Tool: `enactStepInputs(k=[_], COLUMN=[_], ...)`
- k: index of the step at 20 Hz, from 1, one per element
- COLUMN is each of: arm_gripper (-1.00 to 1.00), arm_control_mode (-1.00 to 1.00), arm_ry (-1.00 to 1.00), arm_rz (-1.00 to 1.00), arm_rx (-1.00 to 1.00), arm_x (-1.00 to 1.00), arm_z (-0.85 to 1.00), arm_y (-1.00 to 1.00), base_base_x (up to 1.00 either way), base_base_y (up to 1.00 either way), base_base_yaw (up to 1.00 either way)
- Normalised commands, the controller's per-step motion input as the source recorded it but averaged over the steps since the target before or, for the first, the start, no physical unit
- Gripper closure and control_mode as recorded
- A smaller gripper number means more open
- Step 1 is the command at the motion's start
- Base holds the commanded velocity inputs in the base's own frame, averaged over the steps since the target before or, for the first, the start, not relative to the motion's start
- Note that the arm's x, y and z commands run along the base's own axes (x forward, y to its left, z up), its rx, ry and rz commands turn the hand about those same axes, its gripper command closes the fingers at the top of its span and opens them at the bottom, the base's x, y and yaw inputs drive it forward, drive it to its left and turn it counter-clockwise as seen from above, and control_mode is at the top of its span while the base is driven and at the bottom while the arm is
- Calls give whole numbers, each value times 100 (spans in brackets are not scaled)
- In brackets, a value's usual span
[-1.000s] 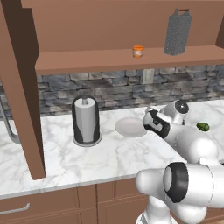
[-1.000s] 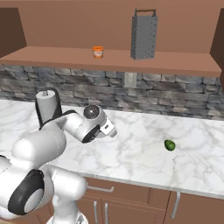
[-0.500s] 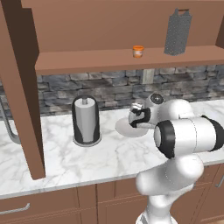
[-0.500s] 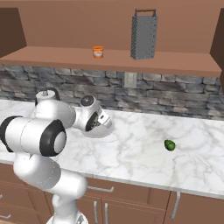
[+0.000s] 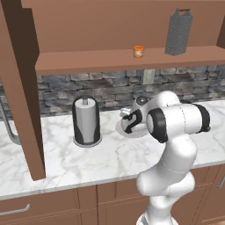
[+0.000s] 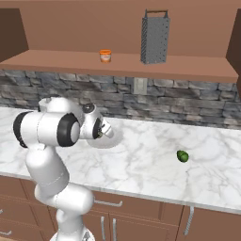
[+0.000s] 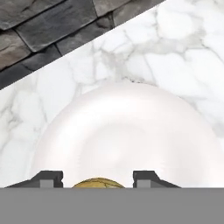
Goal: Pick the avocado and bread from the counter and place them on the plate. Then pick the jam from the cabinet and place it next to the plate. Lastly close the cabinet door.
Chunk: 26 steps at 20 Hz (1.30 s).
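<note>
The bread [image 7: 98,182], a yellow-brown lump at the bottom centre of the hand view, sits between the two dark fingertips [image 7: 47,178] of the tool [image 7: 98,179], which is clamped on it; that grip reads as a carry, since the lump hangs directly over the plate [image 7: 127,131] that fills the middle of that frame. The plate lies on the marble bench [image 7: 183,39], close to the stone backsplash at the upper left of the hand view, so the arm has to reach far back to be above it. In the left base view the tool [image 5: 127,115] is over the plate [image 5: 125,131] at centre frame, just right of the paper-towel holder [image 5: 86,121]. Releasing here would probably land the bread on the dish.

The avocado [image 6: 182,156] rests on the bench at right of the right base view, well apart from the plate. The jam [image 6: 106,56] stands on the cabinet shelf at upper centre, left of the grater [image 6: 155,36].
</note>
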Motion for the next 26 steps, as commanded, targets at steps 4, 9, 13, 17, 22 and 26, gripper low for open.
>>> enactStepInputs(k=[4, 9, 13, 17, 22, 26], arm_gripper=[100, 100, 100, -100, -100, -100], arm_control_mode=[-100, -100, -100, -100, -100, -100], arm_ry=[1, 0, 0, 2, 0, -1], arm_rz=[5, 4, 2, 1, 1, 5], arm_rx=[0, 0, -2, -3, -1, 0], arm_x=[41, 9, 0, 1, 0, -11], arm_z=[-24, -35, -30, -22, -8, 8], arm_y=[1, 0, 0, 1, 0, 0], base_base_x=[0, 0, 0, 0, 0, 0], base_base_y=[0, 0, 0, 0, 0, 0], base_base_yaw=[0, 0, 0, 0, 0, 0])
